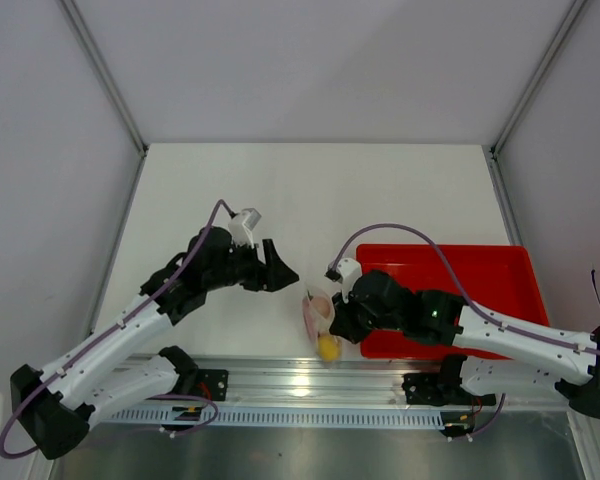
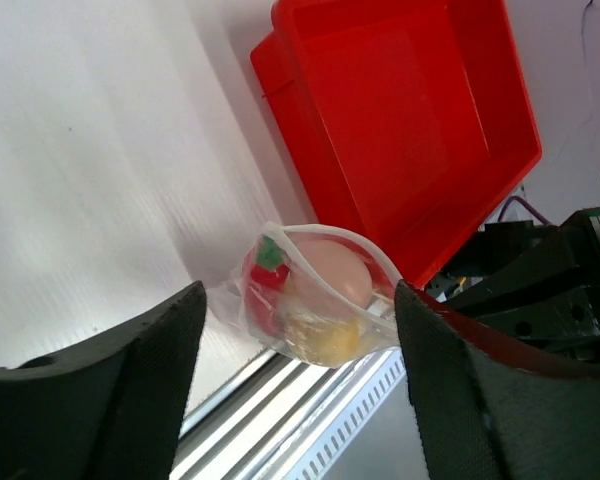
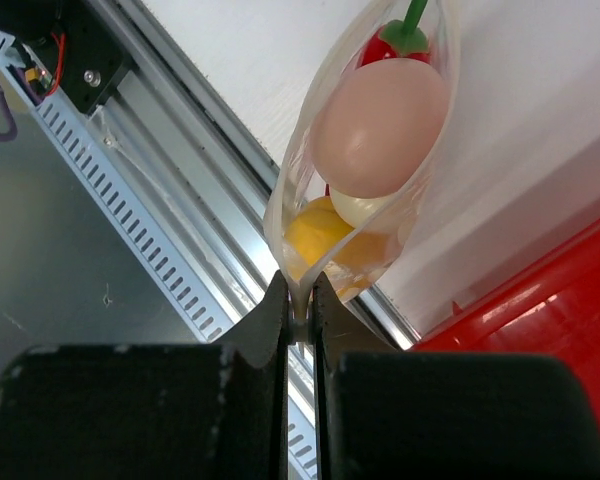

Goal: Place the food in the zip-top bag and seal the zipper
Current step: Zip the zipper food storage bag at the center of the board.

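The clear zip-top bag (image 3: 380, 215) hangs from my right gripper (image 3: 300, 312), which is shut on one end of its mouth edge. The mouth strip (image 3: 292, 185) looks whitish and spreads apart from the pinch. Inside are the food pieces: a pinkish egg (image 3: 380, 125), a cream egg (image 3: 365, 208), a yellow-orange ball (image 3: 315, 235) and a red piece with a green stem (image 3: 395, 45). In the top view the bag (image 1: 318, 312) hangs at the table's near edge beside my right gripper (image 1: 340, 318). My left gripper (image 1: 282, 270) is open and empty, facing the bag (image 2: 310, 300) from a short distance.
The red tray (image 1: 480, 270) lies right of the bag, under my right arm; it also shows in the left wrist view (image 2: 410, 130). A metal rail (image 1: 300, 375) runs along the near edge, just below the bag.
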Controlling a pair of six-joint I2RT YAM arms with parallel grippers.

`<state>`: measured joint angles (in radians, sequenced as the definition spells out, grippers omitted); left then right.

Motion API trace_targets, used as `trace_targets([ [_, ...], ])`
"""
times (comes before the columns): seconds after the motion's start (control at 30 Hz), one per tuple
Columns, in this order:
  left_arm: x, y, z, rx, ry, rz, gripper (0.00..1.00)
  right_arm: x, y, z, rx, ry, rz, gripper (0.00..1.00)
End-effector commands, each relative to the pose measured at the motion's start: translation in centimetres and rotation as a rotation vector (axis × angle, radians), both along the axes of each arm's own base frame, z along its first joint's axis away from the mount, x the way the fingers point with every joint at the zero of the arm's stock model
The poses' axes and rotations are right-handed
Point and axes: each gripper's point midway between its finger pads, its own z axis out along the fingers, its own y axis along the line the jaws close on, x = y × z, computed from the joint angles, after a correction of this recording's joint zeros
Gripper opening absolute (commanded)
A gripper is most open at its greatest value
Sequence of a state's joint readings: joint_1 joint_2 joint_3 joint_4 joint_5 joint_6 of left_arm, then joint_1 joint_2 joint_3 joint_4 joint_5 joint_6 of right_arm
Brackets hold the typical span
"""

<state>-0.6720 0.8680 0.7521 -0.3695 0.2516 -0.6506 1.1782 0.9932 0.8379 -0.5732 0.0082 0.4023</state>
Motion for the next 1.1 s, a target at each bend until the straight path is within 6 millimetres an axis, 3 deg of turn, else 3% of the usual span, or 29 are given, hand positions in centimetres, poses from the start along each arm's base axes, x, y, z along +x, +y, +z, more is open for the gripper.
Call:
trace_targets([
  [0.0,0.1,-0.6,1.9,0.006,-0.023,-0.059,0.74,-0.5,0.5,0.7,0.019,-0.022,0.045,0.00],
  [0.3,-1.1,-2.2,0.9,0.052,-0.010,-0.157,0.49,0.8,1.7,1.4,0.003,-0.079,0.031,0.00],
  [0.43,-1.5,-2.5,-0.2,0.102,0.002,-0.176,0.47,0.9,2.0,1.9,0.019,-0.091,0.035,0.00],
  [0.6,-2.5,-3.7,-0.2,0.034,-0.001,-0.211,0.44,1.0,2.1,1.7,0.012,-0.092,0.033,0.00],
  [0.9,-4.0,-5.3,-4.0,0.086,0.086,-0.272,0.43,0.8,2.3,1.3,0.020,-0.087,0.036,0.00],
  [1.07,-4.2,-5.7,-4.5,0.090,0.098,-0.294,0.43,0.7,2.2,0.9,0.014,-0.085,0.034,0.00],
])
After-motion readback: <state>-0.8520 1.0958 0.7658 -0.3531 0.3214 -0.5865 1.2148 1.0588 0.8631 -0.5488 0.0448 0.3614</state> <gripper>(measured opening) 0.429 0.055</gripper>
